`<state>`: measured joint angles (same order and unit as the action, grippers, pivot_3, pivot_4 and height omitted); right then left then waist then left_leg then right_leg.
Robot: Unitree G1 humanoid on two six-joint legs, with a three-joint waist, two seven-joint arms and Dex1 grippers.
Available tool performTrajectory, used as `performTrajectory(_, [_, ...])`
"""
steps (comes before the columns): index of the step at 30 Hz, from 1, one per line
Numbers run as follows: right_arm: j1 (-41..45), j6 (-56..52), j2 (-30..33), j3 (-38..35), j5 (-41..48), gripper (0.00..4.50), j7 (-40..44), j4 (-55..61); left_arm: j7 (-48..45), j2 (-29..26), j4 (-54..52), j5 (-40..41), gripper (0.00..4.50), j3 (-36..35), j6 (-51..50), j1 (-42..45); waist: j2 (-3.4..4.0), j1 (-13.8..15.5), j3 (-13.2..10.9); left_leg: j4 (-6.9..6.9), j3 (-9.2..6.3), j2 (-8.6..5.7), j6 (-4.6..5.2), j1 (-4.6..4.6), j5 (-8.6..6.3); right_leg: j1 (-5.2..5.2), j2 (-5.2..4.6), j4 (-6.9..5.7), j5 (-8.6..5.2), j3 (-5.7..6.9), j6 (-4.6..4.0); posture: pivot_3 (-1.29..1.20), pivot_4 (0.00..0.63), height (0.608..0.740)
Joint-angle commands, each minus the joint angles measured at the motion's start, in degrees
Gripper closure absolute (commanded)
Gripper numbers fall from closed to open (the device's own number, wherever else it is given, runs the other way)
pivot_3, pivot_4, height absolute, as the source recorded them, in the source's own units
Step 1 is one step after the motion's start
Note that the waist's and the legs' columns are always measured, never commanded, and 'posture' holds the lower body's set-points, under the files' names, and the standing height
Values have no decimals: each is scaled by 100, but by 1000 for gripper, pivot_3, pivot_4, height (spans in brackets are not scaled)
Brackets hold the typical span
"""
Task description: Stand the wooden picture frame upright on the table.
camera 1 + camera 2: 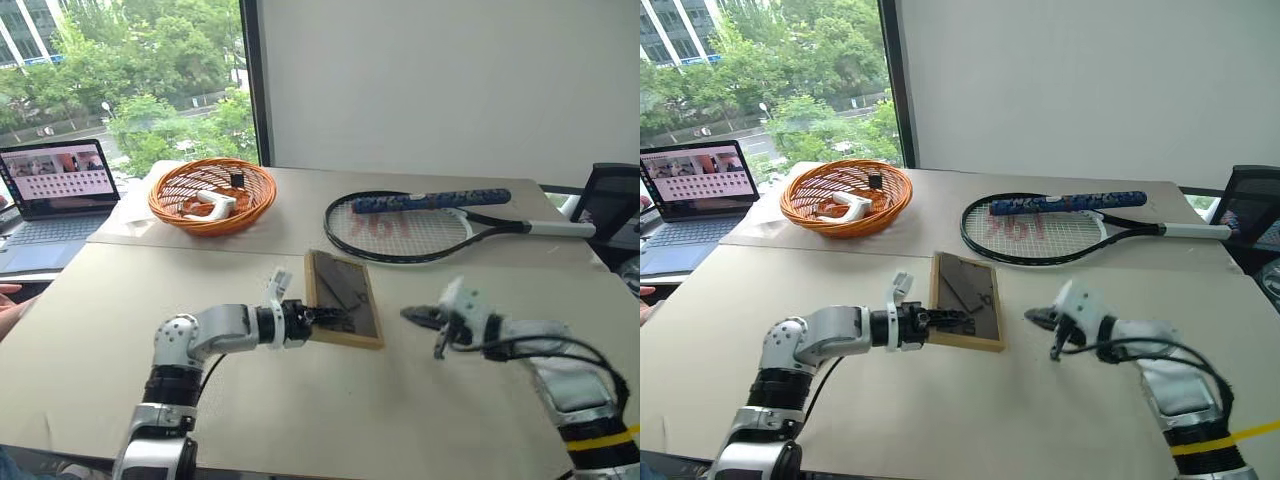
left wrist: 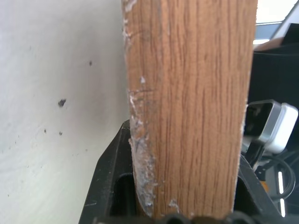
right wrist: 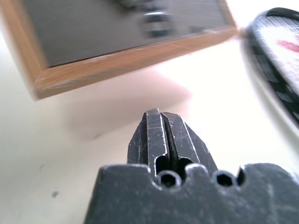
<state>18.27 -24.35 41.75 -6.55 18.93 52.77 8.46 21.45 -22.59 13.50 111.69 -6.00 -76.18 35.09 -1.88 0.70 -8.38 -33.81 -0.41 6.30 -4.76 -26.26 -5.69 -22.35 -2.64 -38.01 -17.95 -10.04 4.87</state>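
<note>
Left tool (image 1: 940,322) pinching wooden picture frame (image 1: 966,300), back up | right tool (image 1: 1043,322) pressed together, apart | tilt bottom edge onto surface (image 1: 940,420), fold-out stand (image 1: 962,292) rearward.

An orange wicker basket (image 1: 212,195) sits left of a black tennis racket (image 1: 420,226) with a white grip, and an open laptop (image 1: 55,195) stands further left.

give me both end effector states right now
left end effector: closed on the wooden picture frame at its near edge.
right end effector: fingers together, holding nothing, apart from the frame.
</note>
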Motion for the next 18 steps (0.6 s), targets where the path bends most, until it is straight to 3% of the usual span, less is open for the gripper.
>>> performTrajectory(1, [598, -1856, 56, -684, 1712, 2965, -105, 649, -1260, -368, -301, -216, 3429, -16, -370, 337, -1, -21, -1, 1, 0, 0, 0, 0, -1, 0, 0, 1, -1, 0, -2, 0, 150, 705])
performTrajectory(6, [1467, -3608, -332, -448, 3014, 1306, -593, 922, -2498, -552, -450, -1113, 3429, 183, -522, 695, -6, -41, -4, 18, -1, 0, -1, -1, -1, -10, 0, 2, -5, 1, -8, 0, 150, 705])
performTrajectory(10, [1803, -3757, -721, -139, 2971, 31, -955, 704, -3160, -557, -502, -1621, 3429, 339, -613, 890, -13, -44, -8, 18, -1, 0, 0, -11, -2, -18, 0, 4, -5, 2, -8, 0, 150, 705])
performTrajectory(18, [1826, -3581, -800, 557, 2837, 31, -518, 681, -3669, -431, -462, -2135, 3429, 406, -794, 1034, -11, -35, -9, 16, -2, 1, 1, -85, 0, -90, 2, -7, -4, 4, -7, 0, 150, 705])
